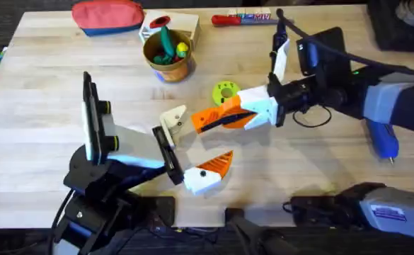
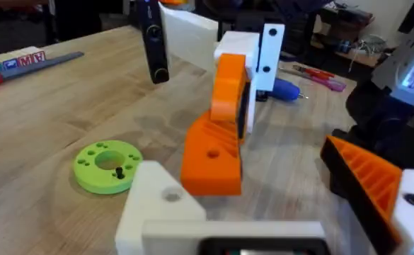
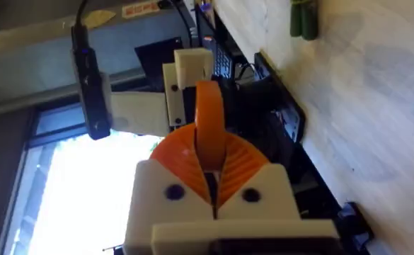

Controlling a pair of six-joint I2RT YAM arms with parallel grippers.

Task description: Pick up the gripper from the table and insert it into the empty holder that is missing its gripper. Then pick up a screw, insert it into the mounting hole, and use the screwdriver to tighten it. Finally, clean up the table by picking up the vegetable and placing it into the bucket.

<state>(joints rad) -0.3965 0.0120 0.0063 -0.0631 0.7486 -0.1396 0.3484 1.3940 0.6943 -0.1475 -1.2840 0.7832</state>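
The right gripper (image 1: 214, 122) pinched the orange gripper (image 2: 214, 145) above mid-table, just beside the holder (image 1: 173, 119) (near the green disc (image 1: 225, 92)). The left gripper (image 1: 192, 152) was spread. The vegetable (image 1: 165, 44) stood in the bucket (image 1: 168, 69).

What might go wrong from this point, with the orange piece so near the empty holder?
1. The right pincer clamps the orange wedge just short of the white holder. If it meets the holder at an angle, it may jam or twist in the grip.
2. The green disc, with a small screw on it, lies right beside them and might get knocked.
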